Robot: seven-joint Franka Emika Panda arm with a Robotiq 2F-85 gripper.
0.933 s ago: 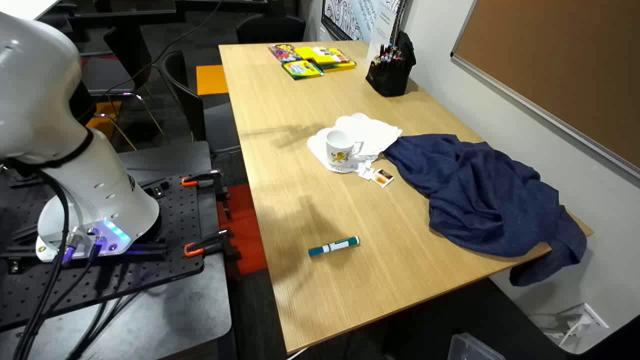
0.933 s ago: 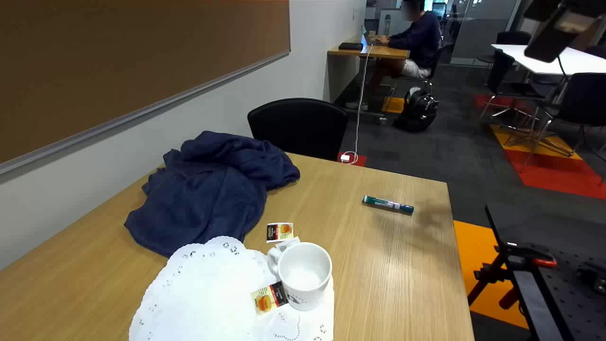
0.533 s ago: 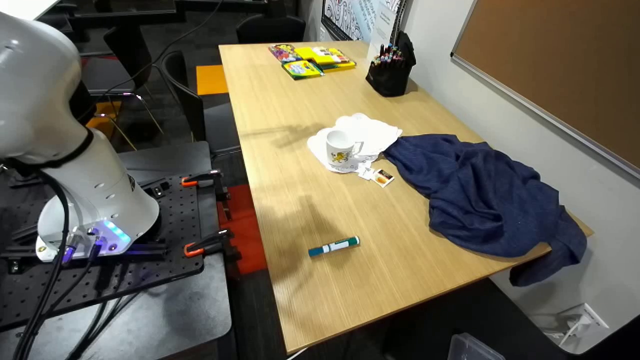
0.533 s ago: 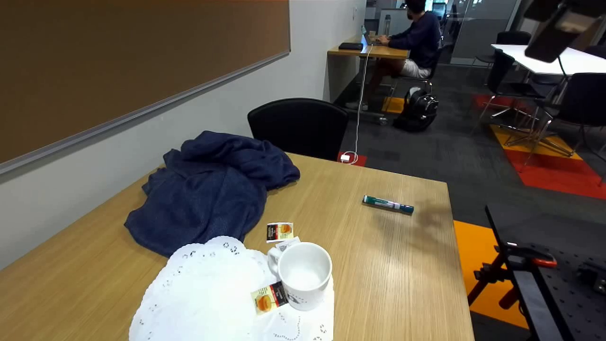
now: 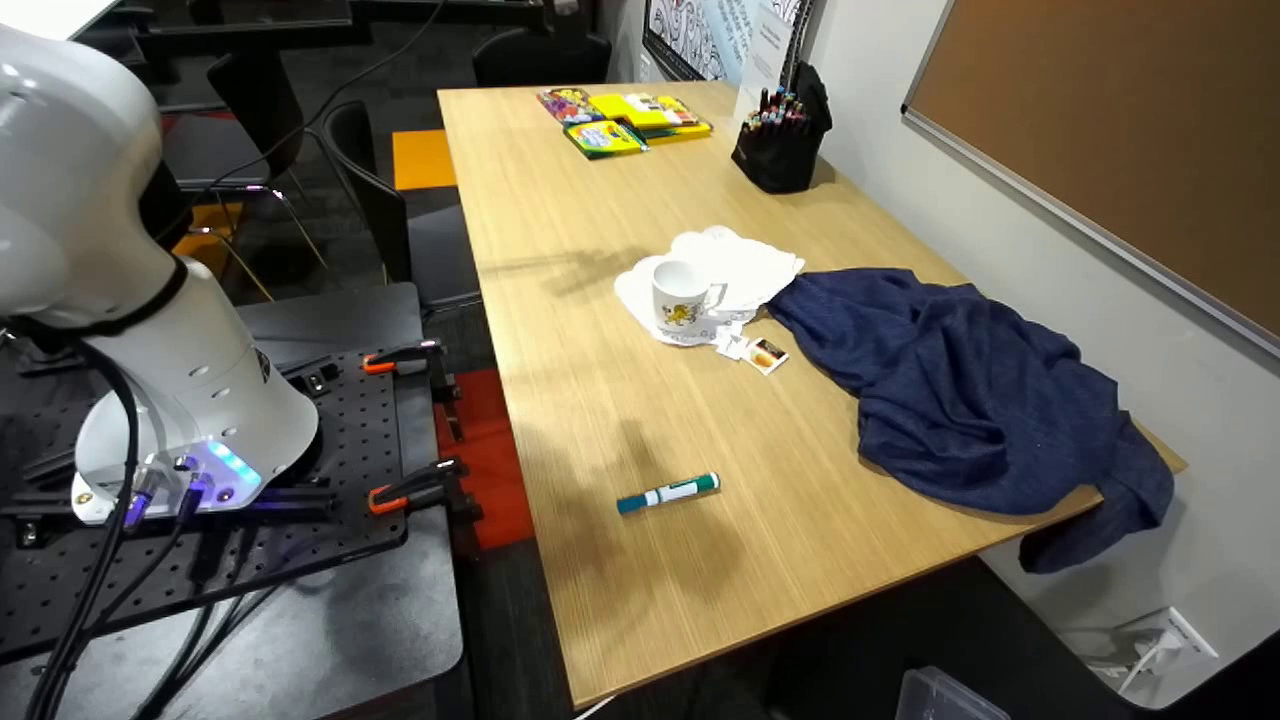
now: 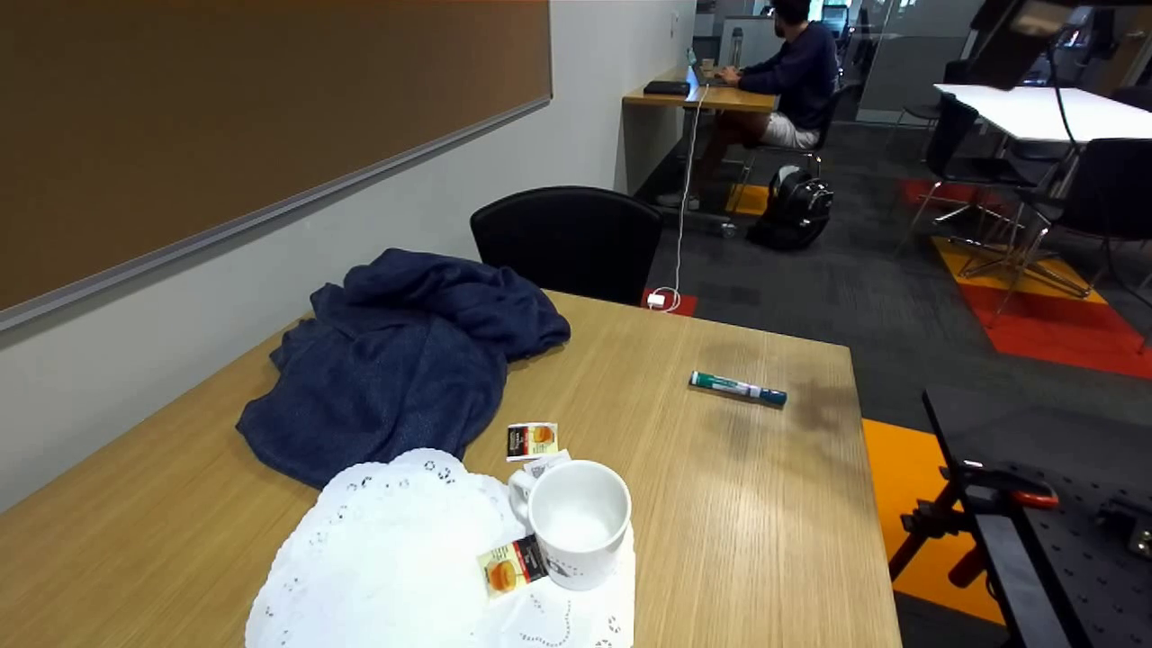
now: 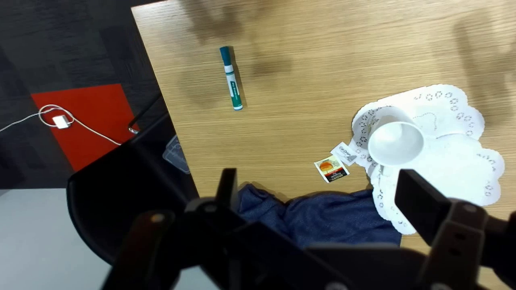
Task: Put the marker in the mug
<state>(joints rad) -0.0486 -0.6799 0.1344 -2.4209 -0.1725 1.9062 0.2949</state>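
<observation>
Soft shadows across bright tabletop (image 5: 790,430); floor (image 6: 868,279) dim; hand (image 7: 318,181) dark, blurred in wrist view.

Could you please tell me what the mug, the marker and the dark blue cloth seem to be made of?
The mug: probably glazed ceramic, white and glossy, with a bright highlight inside.
The marker: likely smooth plastic, judging by its straight, even shape and crisp colour bands.
The dark blue cloth: matte fabric, lying in loose, soft folds; I cannot tell the fibre.

You have one teal-and-white cylindrical marker (image 7: 231,78), one round white ceramic mug (image 6: 578,531), two flat yellow-and-black packets (image 6: 532,441) and one rumpled navy cloth (image 6: 405,360).
</observation>
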